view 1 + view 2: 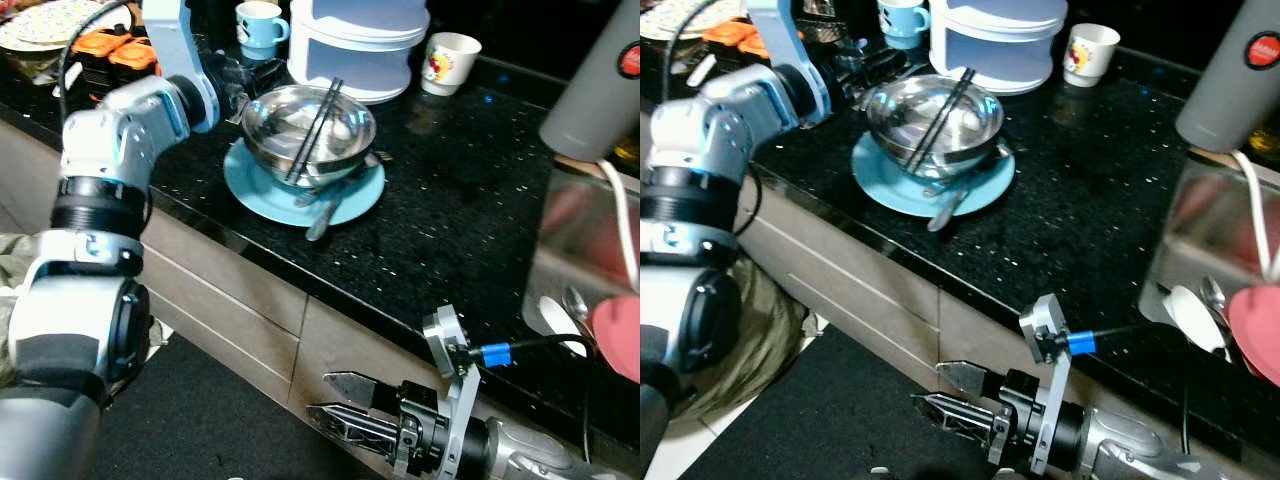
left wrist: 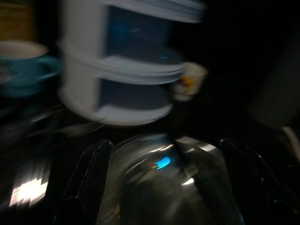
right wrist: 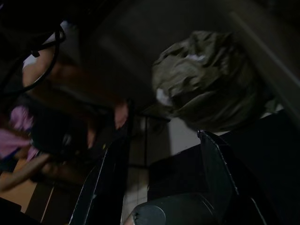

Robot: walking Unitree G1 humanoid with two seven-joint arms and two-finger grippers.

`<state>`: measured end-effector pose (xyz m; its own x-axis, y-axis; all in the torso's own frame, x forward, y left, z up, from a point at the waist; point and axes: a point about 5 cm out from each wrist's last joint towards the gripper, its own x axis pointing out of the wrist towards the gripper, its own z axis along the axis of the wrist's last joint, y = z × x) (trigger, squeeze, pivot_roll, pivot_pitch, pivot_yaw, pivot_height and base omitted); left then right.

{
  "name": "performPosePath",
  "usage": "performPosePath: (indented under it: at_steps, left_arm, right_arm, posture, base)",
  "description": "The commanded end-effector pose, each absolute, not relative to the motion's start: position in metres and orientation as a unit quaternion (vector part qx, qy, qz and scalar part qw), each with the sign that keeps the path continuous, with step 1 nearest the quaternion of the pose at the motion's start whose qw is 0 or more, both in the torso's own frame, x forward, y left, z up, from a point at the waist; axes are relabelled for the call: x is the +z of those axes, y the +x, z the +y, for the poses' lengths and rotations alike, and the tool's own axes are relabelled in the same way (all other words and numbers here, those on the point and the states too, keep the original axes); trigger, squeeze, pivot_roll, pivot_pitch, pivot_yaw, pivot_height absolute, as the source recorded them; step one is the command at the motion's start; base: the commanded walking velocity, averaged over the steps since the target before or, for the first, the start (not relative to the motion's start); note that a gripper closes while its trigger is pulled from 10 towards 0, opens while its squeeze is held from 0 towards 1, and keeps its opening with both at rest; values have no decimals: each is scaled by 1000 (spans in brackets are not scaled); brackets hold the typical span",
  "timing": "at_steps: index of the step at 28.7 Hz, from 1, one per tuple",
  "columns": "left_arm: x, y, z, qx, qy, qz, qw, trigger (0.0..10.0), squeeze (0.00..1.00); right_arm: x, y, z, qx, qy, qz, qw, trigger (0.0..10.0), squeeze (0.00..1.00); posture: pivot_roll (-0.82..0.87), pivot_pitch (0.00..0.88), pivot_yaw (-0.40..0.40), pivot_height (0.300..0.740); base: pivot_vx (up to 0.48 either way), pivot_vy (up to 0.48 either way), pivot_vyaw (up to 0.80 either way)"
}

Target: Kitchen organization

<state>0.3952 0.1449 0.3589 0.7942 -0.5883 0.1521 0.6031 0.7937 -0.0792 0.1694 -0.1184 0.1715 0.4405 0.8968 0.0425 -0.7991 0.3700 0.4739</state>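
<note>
- The left gripper reaches across the black counter to the far-left rim of the steel bowl; in the blurred left wrist view its two black fingers stand spread, one on each side of the bowl, not touching it as far as can be seen.
- The right gripper hangs low in front of the wooden drawer fronts, below the counter edge, fingers apart and holding nothing.
- A white stacked container stands behind the bowl, near the back of the counter.
- A light blue plate lies near the counter's front edge, under the bowl.
- The steel bowl sits on that plate, with black chopsticks leaning across its inside.
- A blue mug stands left of the container; a white paper cup stands to its right.
- A spoon lies on the plate's front rim.
</note>
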Motion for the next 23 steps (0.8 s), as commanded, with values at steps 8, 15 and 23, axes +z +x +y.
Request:
performPosePath:
  at_steps: [8, 15, 23]
  left_arm:
    - [367, 401, 136, -318, -70, -44, 944, 10000, 0]
    - [367, 407, 142, -246, -99, -9, 964, 10000, 0]
    - [347, 411, 143, -210, -81, 82, 971, 10000, 0]
  right_arm:
    - [172, 167, -118, 515, 228, 121, 818, 10000, 0]
    - [171, 168, -116, 515, 234, 121, 815, 10000, 0]
    - [171, 170, -115, 514, 235, 121, 816, 10000, 0]
  posture:
    - [-49, 148, -26, 740]
    - [-39, 147, -24, 740]
    - [-32, 149, -19, 740]
  base:
    - [0, 0, 0]
    - [0, 0, 0]
    - [0, 0, 0]
